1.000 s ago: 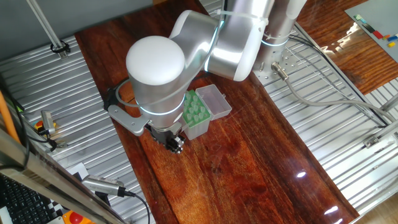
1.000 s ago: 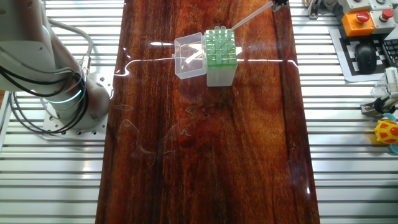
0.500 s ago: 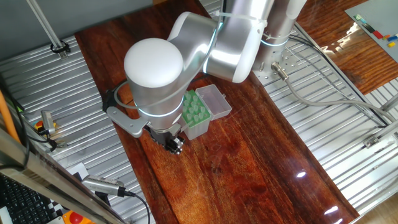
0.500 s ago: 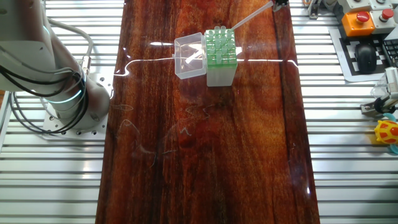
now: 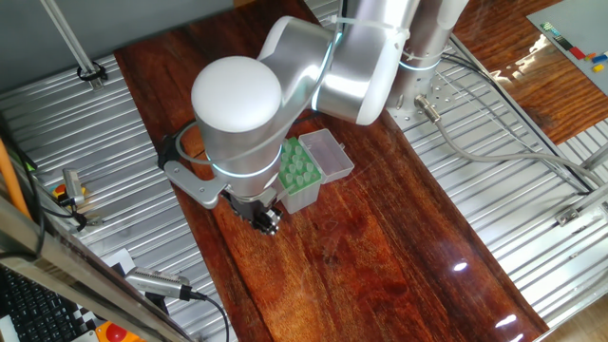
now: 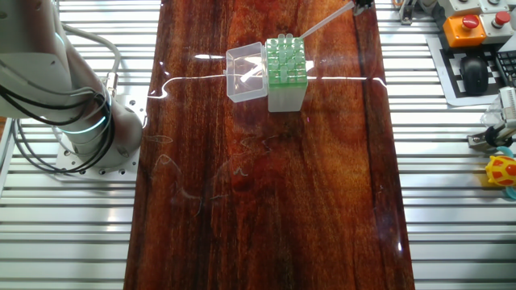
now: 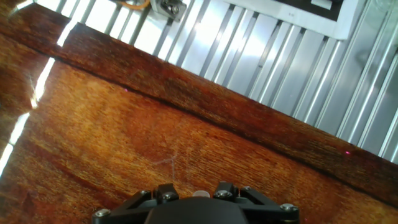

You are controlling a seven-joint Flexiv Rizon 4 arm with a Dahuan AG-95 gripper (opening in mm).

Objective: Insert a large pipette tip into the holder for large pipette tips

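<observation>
The holder for large pipette tips (image 6: pixel 285 63) is a small box with a green perforated top, and its clear lid (image 6: pixel 246 72) lies open beside it. It also shows in one fixed view (image 5: pixel 299 173), partly under the arm. The large pipette tip (image 6: pixel 324 21) is a thin whitish cone held aslant, its narrow end just above the holder's far corner. My gripper (image 6: pixel 362 4) is shut on its wide end at the frame's top edge. In the hand view the gripper (image 7: pixel 199 194) shows a whitish round end between the jaws, above bare wood. The gripper (image 5: pixel 268 222) sits under the arm's big joint.
The robot base (image 6: pixel 89 121) with cables stands left of the wooden table (image 6: pixel 266 201). An orange button box (image 6: pixel 472 24), a mouse (image 6: pixel 476 74) and a yellow toy (image 6: pixel 504 173) lie on the slatted metal to the right. The table's edge (image 7: pixel 249 118) runs close to the gripper.
</observation>
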